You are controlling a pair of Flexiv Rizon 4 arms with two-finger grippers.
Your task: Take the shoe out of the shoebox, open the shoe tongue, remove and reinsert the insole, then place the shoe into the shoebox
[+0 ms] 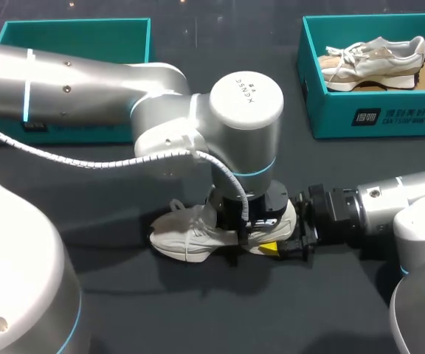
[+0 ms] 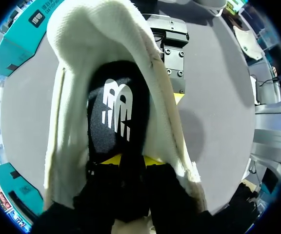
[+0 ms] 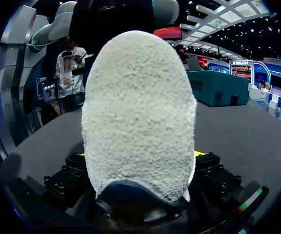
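A white shoe (image 1: 190,236) lies on its sole at the middle of the dark table, toe to the left. My left arm comes down over it. In the left wrist view my left gripper (image 2: 127,160) is inside the shoe (image 2: 96,29), its yellow tips closing on the near end of the black insole (image 2: 113,112) with a white logo. My right gripper (image 1: 286,243) reaches in from the right at table height. In the right wrist view the shoe's heel (image 3: 139,107) fills the space between its widely spread fingers (image 3: 67,180), which press on both sides of it.
A teal shoebox (image 1: 382,114) at the back right holds a second, beige and white shoe (image 1: 375,63). Another open teal box (image 1: 72,33) stands at the back left, partly behind my left arm.
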